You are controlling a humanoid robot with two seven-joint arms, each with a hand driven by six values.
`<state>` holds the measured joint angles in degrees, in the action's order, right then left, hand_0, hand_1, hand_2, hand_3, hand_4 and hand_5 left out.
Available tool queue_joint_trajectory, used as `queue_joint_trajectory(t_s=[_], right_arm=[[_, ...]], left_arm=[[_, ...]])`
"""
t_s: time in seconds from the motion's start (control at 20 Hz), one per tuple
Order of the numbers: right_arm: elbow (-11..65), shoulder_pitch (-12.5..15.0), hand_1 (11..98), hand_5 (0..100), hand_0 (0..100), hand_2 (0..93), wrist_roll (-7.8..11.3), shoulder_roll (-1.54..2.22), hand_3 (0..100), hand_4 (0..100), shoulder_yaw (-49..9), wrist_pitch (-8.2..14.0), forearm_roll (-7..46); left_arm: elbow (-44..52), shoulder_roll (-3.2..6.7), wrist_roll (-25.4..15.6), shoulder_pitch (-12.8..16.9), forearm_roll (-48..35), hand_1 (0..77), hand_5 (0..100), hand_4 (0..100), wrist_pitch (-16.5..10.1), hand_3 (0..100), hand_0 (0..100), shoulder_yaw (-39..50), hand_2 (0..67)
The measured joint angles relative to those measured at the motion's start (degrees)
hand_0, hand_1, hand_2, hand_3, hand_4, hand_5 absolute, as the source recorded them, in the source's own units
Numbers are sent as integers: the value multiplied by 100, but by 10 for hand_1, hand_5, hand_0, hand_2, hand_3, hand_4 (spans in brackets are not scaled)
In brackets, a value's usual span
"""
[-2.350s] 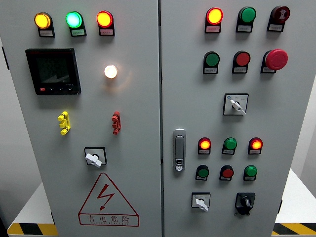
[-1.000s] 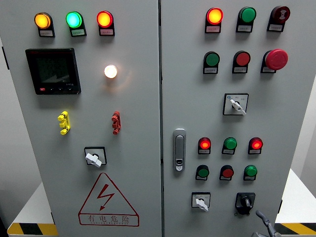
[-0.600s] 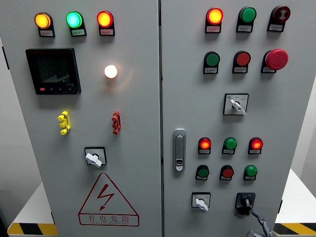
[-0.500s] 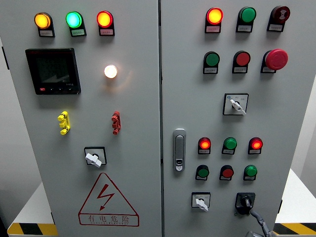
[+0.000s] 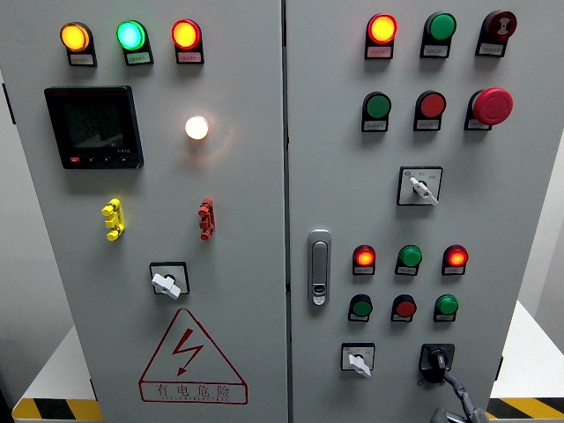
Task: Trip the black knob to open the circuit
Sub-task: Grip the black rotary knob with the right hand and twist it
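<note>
Where it enters at the bottom right edge, the right hand (image 5: 458, 404) is mostly cut off, one grey finger (image 5: 451, 382) reaching up to touch the black knob (image 5: 436, 360) low on the right cabinet door (image 5: 493, 194); its grip cannot be told. Just left sits a white selector switch (image 5: 357, 359), with green pushbutton (image 5: 446, 306) above and bare panel to the right.

Only a small part of the right hand (image 5: 456, 404) is showing: thin grey metal fingers (image 5: 453, 384) with dark, rounded joints.
</note>
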<state>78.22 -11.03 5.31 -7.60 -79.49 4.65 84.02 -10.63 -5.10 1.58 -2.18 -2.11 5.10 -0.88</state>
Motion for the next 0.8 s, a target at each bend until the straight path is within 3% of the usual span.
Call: queue_joint_trajectory(t_s=[0.8], right_arm=[[12, -3, 660, 1000, 1000, 0, -29, -7, 951, 1000, 209, -7, -44]], left_arm=[[0, -3, 0, 7, 0, 0, 86, 99, 0, 261, 0, 0, 195]])
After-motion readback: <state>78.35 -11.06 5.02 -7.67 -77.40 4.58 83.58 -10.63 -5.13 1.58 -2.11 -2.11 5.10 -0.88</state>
